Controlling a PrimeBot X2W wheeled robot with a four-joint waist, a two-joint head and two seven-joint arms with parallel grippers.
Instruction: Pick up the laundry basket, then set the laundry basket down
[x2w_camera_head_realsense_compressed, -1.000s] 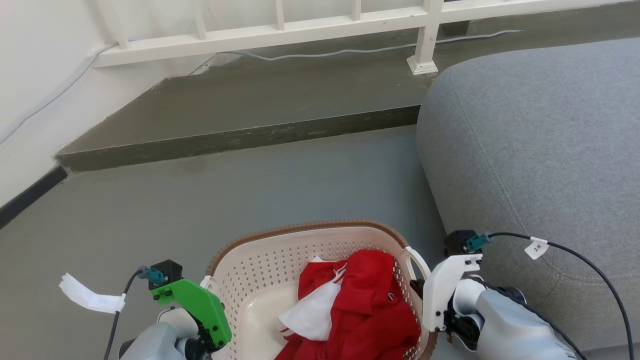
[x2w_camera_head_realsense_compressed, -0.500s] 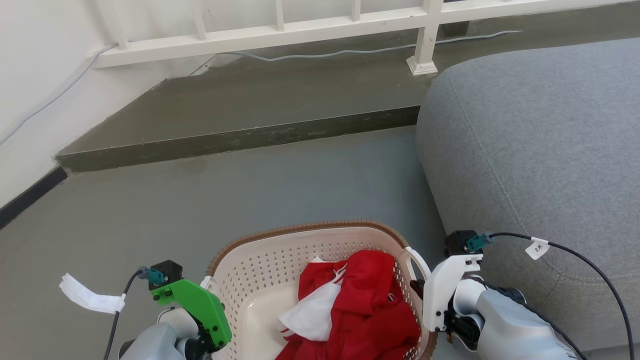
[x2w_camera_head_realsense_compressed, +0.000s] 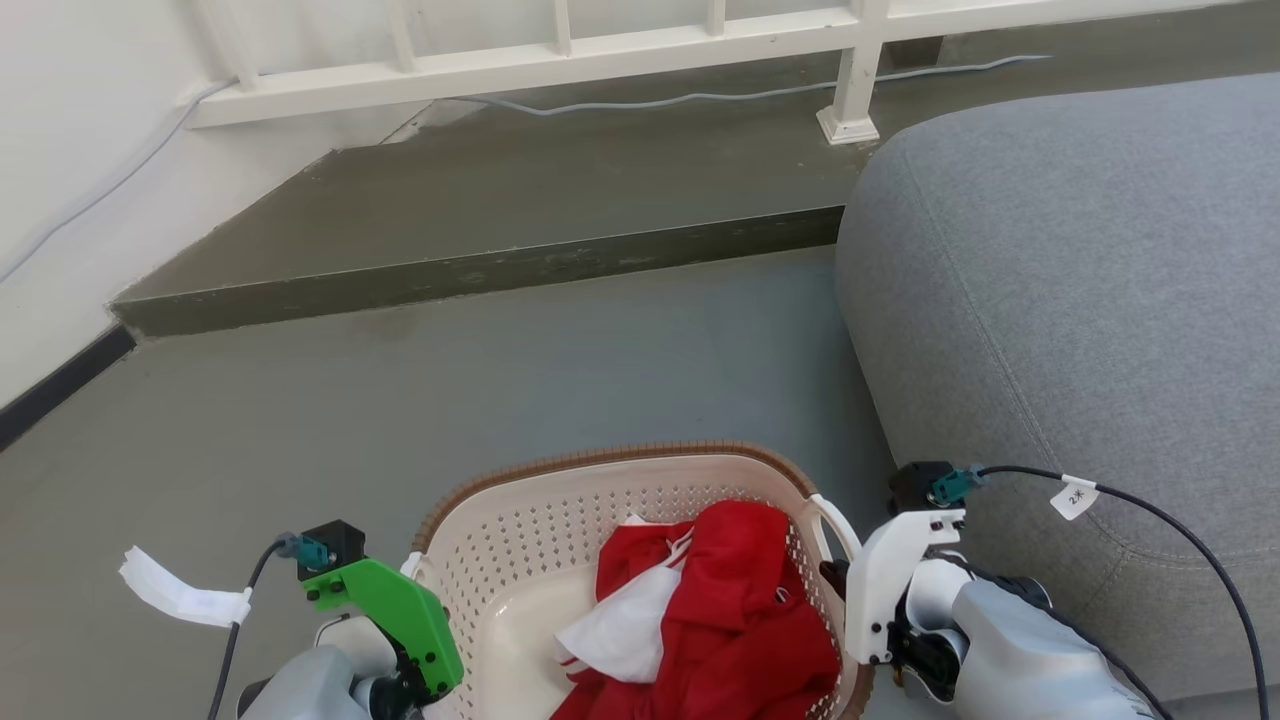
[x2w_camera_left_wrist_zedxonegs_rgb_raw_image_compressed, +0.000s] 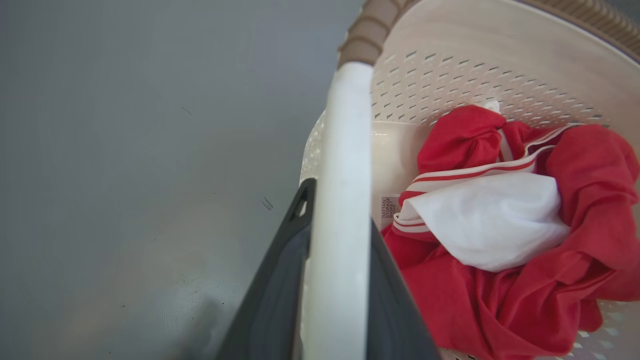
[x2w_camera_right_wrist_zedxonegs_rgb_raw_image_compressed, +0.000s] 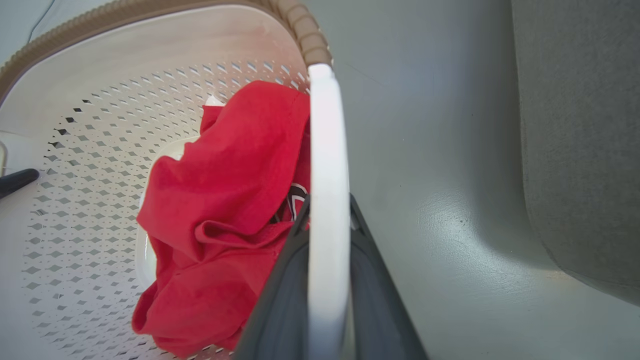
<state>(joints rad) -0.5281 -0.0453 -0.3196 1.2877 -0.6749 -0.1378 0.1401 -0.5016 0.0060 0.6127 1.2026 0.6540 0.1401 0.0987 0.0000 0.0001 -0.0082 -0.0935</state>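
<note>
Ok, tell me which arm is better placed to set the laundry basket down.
Neither alone, both together: the left gripper has its jaws shut on the left handle of the laundry basket, the right gripper on the right handle. The grey couch crowds the right side.

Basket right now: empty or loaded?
Loaded. Crumpled red and white cloth lies inside the basket, piled toward its right side; some bare basket floor shows on the left.

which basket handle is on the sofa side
The right handle, held by the right gripper: the grey sofa is beside it; the left handle has floor beside it.
</note>
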